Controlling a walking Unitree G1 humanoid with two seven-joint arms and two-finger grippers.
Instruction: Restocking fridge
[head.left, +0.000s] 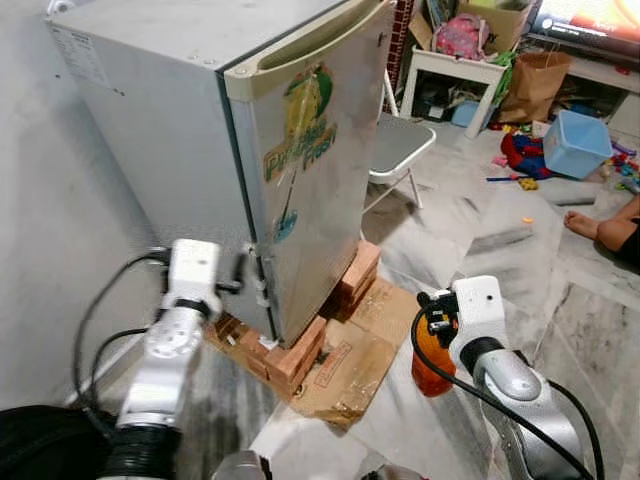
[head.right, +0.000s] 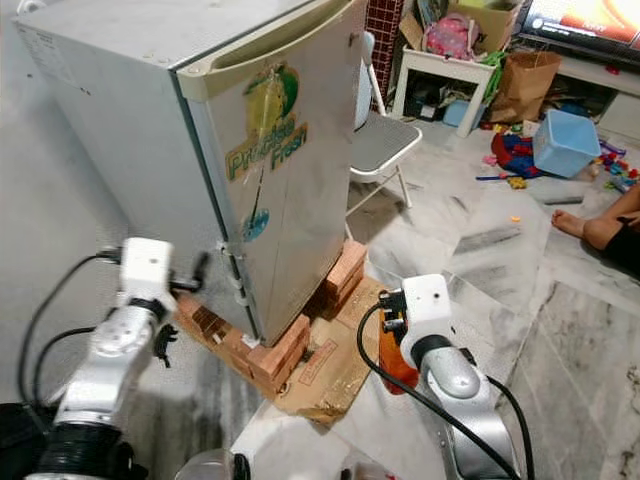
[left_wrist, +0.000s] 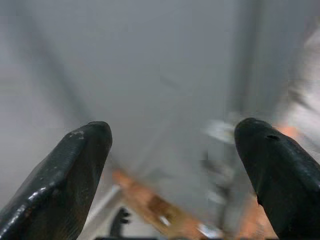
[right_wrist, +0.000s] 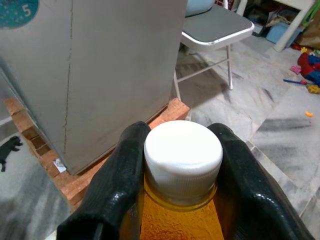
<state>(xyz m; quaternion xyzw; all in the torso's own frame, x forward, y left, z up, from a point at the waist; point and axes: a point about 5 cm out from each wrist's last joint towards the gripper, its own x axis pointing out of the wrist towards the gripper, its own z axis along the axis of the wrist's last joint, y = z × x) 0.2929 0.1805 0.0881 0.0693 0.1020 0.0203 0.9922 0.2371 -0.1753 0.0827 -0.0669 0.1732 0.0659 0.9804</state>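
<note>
The right gripper (right_wrist: 180, 165) pinches an orange bottle (head.left: 432, 368) just under its white cap (right_wrist: 183, 151), holding it upright above the floor at 5 o'clock of the fridge (head.left: 230, 140). The fridge door is closed, and the fridge stands on bricks (head.left: 295, 355) and cardboard (head.left: 350, 365). The left gripper (left_wrist: 172, 160), with fingers spread and holding nothing, is close to the fridge's lower corner at 8 o'clock.

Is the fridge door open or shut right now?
Shut. The fridge door lies flush against the cabinet, with no gap and none of the inside showing.
</note>
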